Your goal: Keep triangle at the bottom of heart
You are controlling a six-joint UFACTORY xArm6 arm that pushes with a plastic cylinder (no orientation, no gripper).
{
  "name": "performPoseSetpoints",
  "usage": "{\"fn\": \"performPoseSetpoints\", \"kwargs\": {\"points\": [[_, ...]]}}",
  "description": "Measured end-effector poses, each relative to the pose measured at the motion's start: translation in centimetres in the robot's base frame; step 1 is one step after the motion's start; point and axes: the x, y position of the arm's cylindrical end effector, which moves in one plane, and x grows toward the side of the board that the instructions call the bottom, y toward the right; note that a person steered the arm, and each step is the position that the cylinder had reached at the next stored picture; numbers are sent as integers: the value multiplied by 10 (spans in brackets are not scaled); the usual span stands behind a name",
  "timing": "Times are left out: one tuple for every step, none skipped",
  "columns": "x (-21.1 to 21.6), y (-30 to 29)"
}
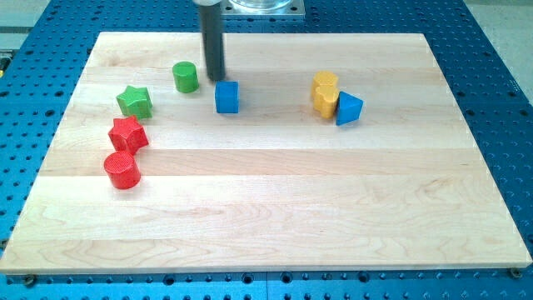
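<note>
Yellow heart-shaped block [325, 93] touches blue triangular block [349, 108] at the view's right, triangle to its lower right | my tip [216, 79] on wooden bench [275, 200], just above blue cube [226, 97], beside green cylinder [185, 77] | rod carries no jaws | green star [134, 102], red star [127, 133], red cylinder [122, 170] at left

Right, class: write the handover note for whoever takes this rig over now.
My tip: on the board just above the blue cube, near its top-left corner, right of the green cylinder; contact unclear.
Job's things: blue triangle sits against the right side of the yellow heart, slightly lower.
Done: the two are together.
Left: bring the triangle round to the heart's bottom side; my tip is well to their left.
</note>
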Motion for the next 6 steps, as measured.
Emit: {"fn": "performPoseSetpoints", "kwargs": {"points": [[33,-9],[20,-40],[17,-61],[-5,-27],[-17,3],[-18,43]]}}
